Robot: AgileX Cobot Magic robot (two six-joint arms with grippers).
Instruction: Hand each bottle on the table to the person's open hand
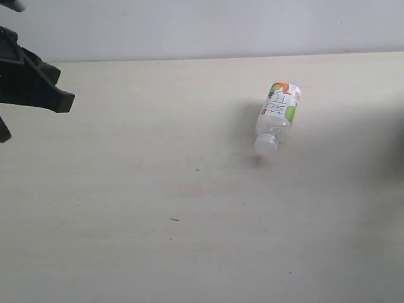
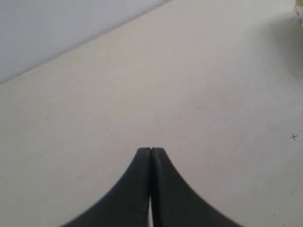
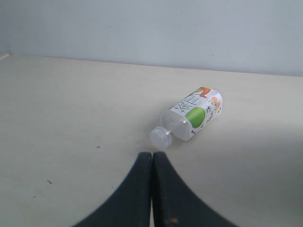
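Bottle (image 1: 278,117) lies on its side on the table (image 1: 158,240), cap toward your right gripper (image 3: 152,154), which sits near it; left gripper (image 2: 151,150) is well apart. Both have fingers pressed together, probably parked: no open hand shows.

Pale grey-white wall (image 1: 208,25) fills the bg — plain, flat, seen in ext. & both wrist views.

My gripper (image 3: 151,155) pinched together, empty, above table (image 3: 71,104). Bottle (image 3: 189,120) lies on its side just beyond, white cap (image 3: 160,138) nearest me.
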